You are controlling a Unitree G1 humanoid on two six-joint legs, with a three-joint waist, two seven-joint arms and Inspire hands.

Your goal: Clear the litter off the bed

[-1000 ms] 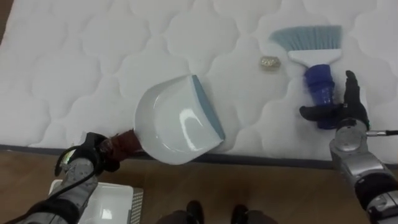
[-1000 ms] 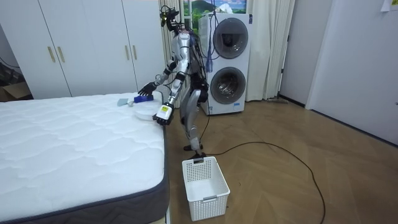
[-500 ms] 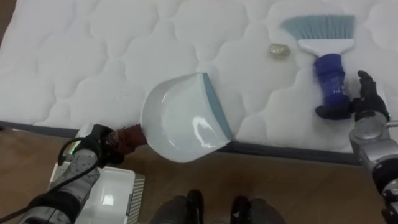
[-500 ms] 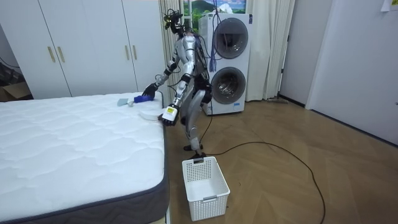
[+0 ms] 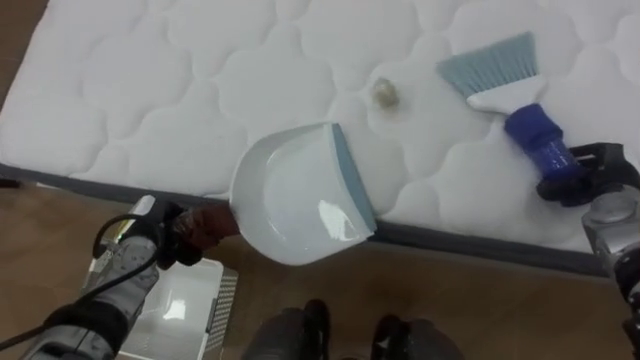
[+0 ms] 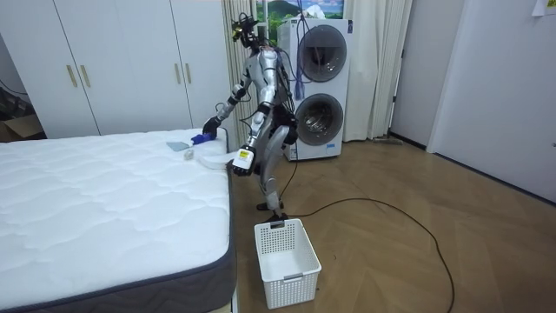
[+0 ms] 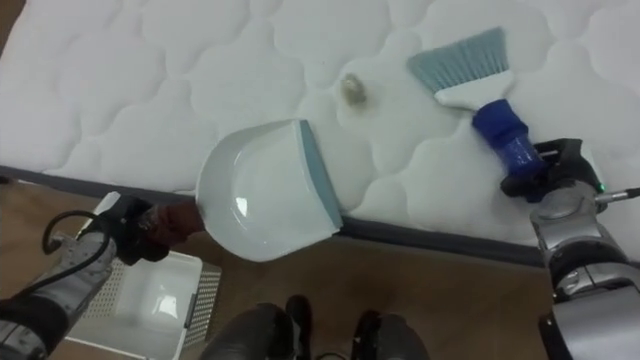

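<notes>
We stand at the bed edge, our left hand fingers clamped on the dustpan handle, pan straddling that edge, our right hand fingers closing round the brush, crumpled scrap between pan and bristles.

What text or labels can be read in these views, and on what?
None readable. The dustpan, the brush, the mattress and the basket show no print; any marks on the washing machines in the room view are too small to read.
</notes>
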